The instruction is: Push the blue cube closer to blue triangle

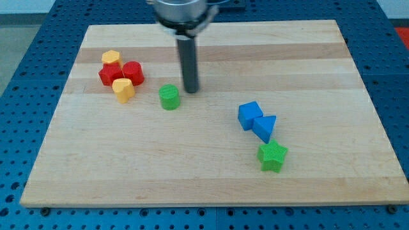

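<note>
The blue cube (pixel 249 115) lies right of the board's middle and touches the blue triangle (pixel 265 127) at its lower right. My tip (pixel 190 90) rests on the board near the top middle, well to the left of and above both blue blocks. It stands just to the upper right of a green cylinder (pixel 169 97), apart from it.
A green star (pixel 273 156) lies just below the blue triangle. At the upper left is a cluster: a yellow block (pixel 111 58), two red blocks (pixel 110 74) (pixel 133 72) and another yellow block (pixel 123 89). The wooden board (pixel 211 185) sits on a blue perforated table.
</note>
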### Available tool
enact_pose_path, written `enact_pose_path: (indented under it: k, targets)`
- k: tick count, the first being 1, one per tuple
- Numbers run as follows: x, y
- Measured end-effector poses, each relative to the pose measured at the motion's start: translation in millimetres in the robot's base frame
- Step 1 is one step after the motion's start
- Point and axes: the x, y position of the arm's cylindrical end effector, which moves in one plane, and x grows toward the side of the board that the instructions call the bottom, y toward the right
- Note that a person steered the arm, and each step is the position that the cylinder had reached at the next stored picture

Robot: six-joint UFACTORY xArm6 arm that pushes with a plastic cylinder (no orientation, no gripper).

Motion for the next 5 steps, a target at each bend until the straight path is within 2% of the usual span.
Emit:
enact_pose_path:
  k: [1,2,4,5]
  targets:
    - [44,-31]
    - [40,-91]
    - [40,-86]
    - [56,-51]
